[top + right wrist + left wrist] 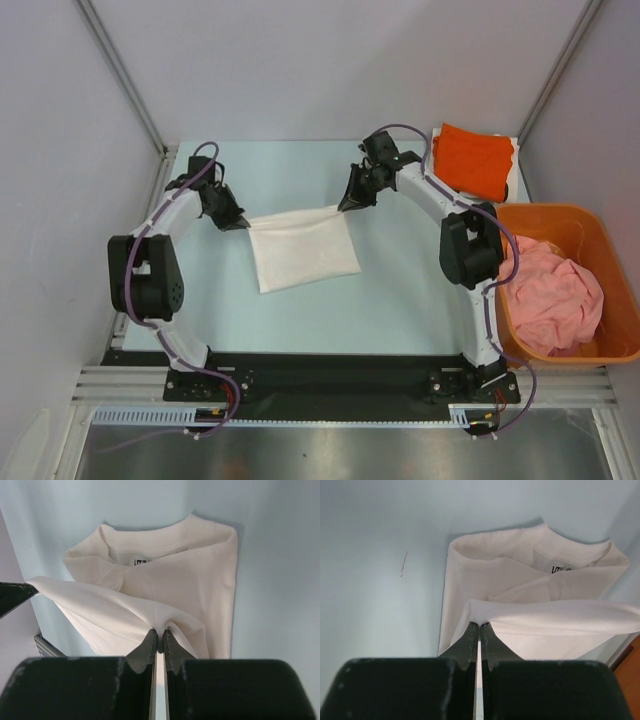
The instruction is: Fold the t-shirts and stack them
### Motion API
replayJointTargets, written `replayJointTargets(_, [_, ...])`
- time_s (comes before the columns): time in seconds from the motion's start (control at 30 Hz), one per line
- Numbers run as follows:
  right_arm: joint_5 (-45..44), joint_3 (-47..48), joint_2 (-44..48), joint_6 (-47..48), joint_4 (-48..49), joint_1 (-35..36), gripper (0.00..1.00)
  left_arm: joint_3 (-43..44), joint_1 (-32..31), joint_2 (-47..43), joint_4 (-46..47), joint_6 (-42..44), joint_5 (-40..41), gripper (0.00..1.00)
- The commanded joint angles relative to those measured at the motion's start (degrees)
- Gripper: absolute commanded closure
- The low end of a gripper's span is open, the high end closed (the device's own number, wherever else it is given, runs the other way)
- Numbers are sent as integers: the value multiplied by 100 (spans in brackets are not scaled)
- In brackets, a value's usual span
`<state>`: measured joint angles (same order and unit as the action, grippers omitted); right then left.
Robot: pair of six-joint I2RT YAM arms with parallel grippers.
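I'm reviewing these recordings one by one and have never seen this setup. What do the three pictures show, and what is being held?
Two robot arms are bolted at the near edge of a table. The wide picture comes from a fixed camera above and behind them. The other two come from cameras on each wrist, looking past that arm's dark fingers. The left gripper and right gripper are each shut on a corner of the white t-shirt, lifting one edge while the rest lies on the table. A folded orange t-shirt lies at the far right. A crumpled pink t-shirt sits in an orange basket.

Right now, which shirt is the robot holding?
The white shirt, pinched by the left gripper and right gripper. The orange shirt lies folded; the pink shirt sits in the basket.
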<state>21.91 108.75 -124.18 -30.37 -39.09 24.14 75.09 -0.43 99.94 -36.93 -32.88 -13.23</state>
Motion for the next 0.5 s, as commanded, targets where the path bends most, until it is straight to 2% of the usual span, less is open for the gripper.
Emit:
replayJointTargets(0.0, [-144, 383, -211, 181, -143, -190, 100, 383, 280, 270, 72, 256, 436, 99])
replayJointTargets(0.1, [-126, 760, -519, 154, -230, -208, 99, 673, 341, 647, 63, 291, 340, 89])
replayJointTargets(0.13, [-126, 866, -693, 146, -265, -225, 94, 813, 359, 789, 19, 326, 365, 78])
replayJointTargets(0.17, [-108, 989, -782, 119, -344, -234, 75, 997, 368, 982, -86, 370, 331, 72])
replayJointTargets(0.2, [-99, 1347, -861, 128, -432, -252, 64, 1408, 385, 1149, -348, 414, 304, 68])
replayJointTargets(0.23, [-99, 1516, -1028, 128, -528, -295, 53, 1621, 394, 1446, -516, 432, 330, 60])
replayJointTargets(0.27, [-82, 1692, -1073, 154, -703, -313, 37, 1806, 403, 1536, -648, 458, 330, 54])
replayJointTargets(0.33, [-82, 1773, -1030, 189, -845, -392, 31, 2097, 420, 1503, -876, 519, 287, 43])
replayJointTargets(0.37, [-117, 1616, -760, 224, -820, -401, 29, 2089, 421, 1398, -912, 546, 356, 40])
replayJointTargets(0.47, [-249, 387, 82, 225, -252, -401, 24, 1686, 421, 610, -834, 546, 366, 37])
